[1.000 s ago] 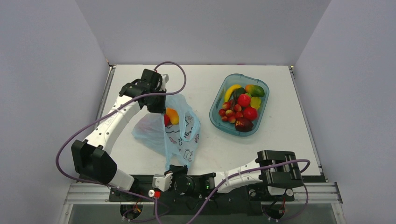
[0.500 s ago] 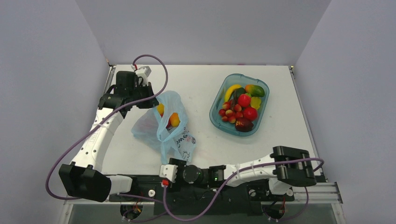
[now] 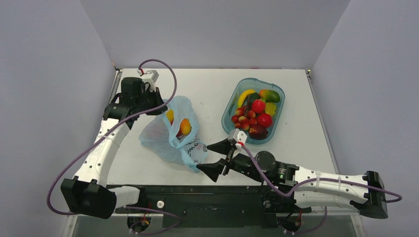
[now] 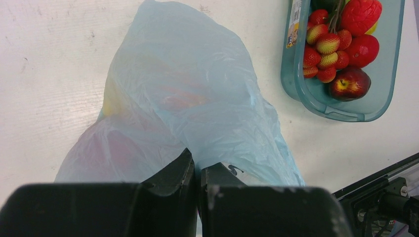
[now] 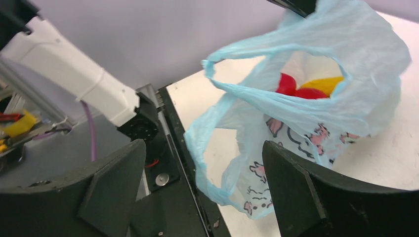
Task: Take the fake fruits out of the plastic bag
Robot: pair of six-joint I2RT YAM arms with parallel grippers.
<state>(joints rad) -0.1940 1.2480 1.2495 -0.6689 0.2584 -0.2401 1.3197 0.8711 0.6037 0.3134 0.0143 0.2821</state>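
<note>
The plastic bag (image 3: 165, 144) is pinched at its far rim by the closed left claw (image 3: 160, 104) and held up so that its mouth gapes. The fake fruits (image 3: 181, 125) lie inside, just ahead of the right claw (image 3: 216, 158), whose jaws are spread wide, presumably for reaching in.

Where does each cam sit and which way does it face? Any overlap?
Top: above and behind the bases, facing down on the table; left arm and right arm show.
Left wrist: on the left arm, facing down past its shut jaws at the bag and tub.
Right wrist: on the right arm, facing through its open jaws into the bag's mouth at the fruits.
Shared: bag in all three; tub in top and left wrist.
</note>
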